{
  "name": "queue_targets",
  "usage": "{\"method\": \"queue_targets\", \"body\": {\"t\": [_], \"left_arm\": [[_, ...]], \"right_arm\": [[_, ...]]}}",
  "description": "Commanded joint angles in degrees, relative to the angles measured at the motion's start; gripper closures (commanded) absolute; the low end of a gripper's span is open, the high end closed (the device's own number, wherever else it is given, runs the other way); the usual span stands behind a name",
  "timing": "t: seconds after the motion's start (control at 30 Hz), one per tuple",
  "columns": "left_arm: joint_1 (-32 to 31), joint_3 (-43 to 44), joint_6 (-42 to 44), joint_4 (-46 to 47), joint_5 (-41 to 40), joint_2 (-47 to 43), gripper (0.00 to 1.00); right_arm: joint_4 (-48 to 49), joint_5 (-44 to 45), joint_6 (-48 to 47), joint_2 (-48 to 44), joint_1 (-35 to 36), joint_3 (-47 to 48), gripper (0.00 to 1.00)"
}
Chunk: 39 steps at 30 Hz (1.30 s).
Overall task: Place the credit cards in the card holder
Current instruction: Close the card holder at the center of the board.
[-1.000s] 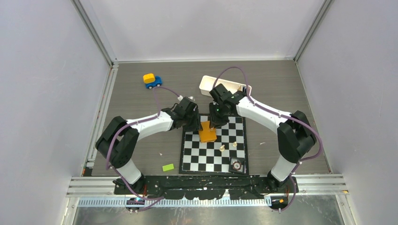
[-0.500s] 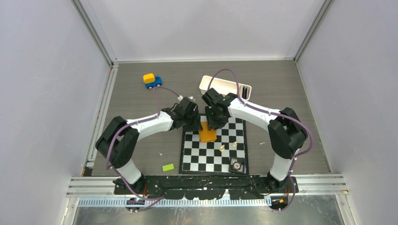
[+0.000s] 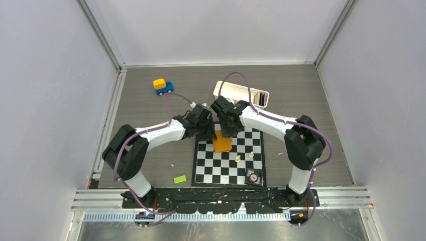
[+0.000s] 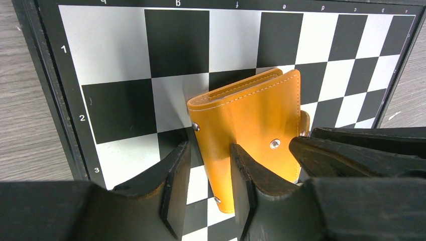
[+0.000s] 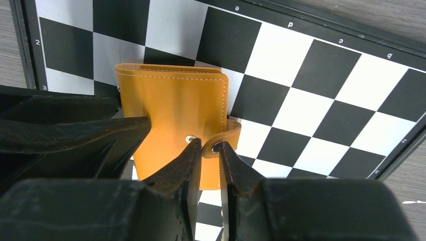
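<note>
The orange card holder (image 3: 222,142) lies folded on the chessboard's far left squares. My left gripper (image 4: 208,170) is open and straddles its near left edge; one finger (image 4: 246,175) rests on the leather and the other is over the board. My right gripper (image 5: 211,150) is closed to a narrow gap on the holder's unsnapped strap tab (image 5: 228,135). The holder also shows in the left wrist view (image 4: 251,115) and the right wrist view (image 5: 171,105). No light blue or cream card shows clearly.
The chessboard (image 3: 241,168) holds two small pale pieces (image 3: 238,158) and a small dark round-faced object (image 3: 253,176). A white tray (image 3: 233,90) with thin upright things at its right end stands behind it. A toy car (image 3: 163,86) is far left. A green block (image 3: 180,179) is near left.
My right arm has leaned a little left at the card holder, uncovering more of the tray's right end. The left arm and the holder have stayed put.
</note>
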Motion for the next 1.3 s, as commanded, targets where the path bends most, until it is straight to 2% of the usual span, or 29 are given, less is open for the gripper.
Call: {"method": "queue_targets", "body": {"t": [0.0,0.27,0.57,0.63,0.73,0.9,1.1,1.27], "left_arm": [[-0.18,0.33,1.28,-1.85,-0.13,-1.06,0.64],[-0.18,0.07,1.1,-1.66,-0.01,-1.13,0.64],[-0.24,-0.38,0.84,-1.43,-0.09,-1.54,0.64],[-0.18,-0.38,0.84,-1.42,-0.08,-1.64,0.64],[-0.18,-0.38,0.84,-1.46,-0.11,-1.58,0.64],[-0.18,-0.46,0.73,-1.43,-0.15,-1.59,0.64],[-0.18,-0.62,0.66,-1.26,0.11,-1.44,0.64],[-0.18,-0.79,0.62,-1.24,0.06,-1.71,0.65]], "right_arm": [[-1.55,3.51,-0.21,-0.44,0.49,2.35,0.77],[-1.9,3.07,-0.35,-1.18,0.45,1.72,0.99],[-5.76,10.53,0.09,-0.95,0.41,1.89,0.99],[-5.93,11.27,0.18,-0.79,0.41,1.66,0.92],[-5.94,11.42,0.28,-0.49,0.39,1.67,0.88],[-5.23,10.81,0.2,-0.85,0.36,1.25,0.92],[-1.41,3.02,0.01,-2.27,-2.42,-2.08,0.99],[5.59,-9.8,-1.87,-6.28,-6.55,-7.4,1.0]]}}
